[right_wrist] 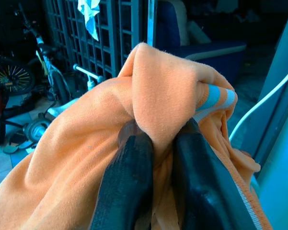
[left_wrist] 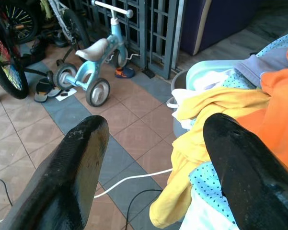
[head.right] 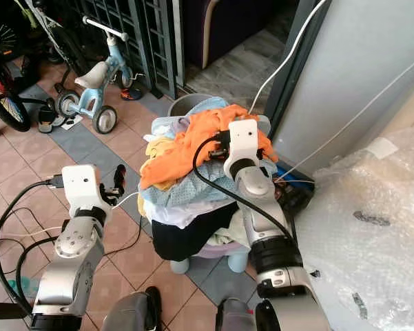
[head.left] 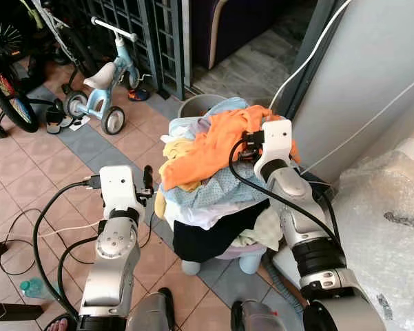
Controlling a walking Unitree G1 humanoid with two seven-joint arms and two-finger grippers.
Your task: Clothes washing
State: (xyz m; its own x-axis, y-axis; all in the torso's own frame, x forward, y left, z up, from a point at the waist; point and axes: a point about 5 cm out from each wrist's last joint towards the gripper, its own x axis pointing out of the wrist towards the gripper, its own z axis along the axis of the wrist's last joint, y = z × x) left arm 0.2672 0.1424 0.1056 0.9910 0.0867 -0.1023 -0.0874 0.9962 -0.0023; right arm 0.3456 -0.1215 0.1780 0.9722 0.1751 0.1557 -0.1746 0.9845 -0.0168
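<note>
The right gripper [right_wrist: 155, 143] is clamped on a fold of the orange garment [head.left: 207, 148], soft knit with a blue-and-white striped trim, lying atop one heaped laundry basket [head.left: 251, 261] on the tiled floor [head.left: 27, 172]. The left gripper [left_wrist: 155, 163], fingers spread apart, hovers just beside the pile's yellow cloth [left_wrist: 206, 108]. Beyond stand one blue tricycle [head.left: 107, 83] and a bicycle wheel [head.left: 7, 93].

Orange garment [head.left: 210, 148] atop heaped laundry pile [head.left: 213, 200], seemingly pinched.

Blue tricycle [head.left: 103, 86] nr bike wheel [head.left: 7, 89] — bubble wrap [head.left: 386, 207] (crumpled) opposite.
</note>
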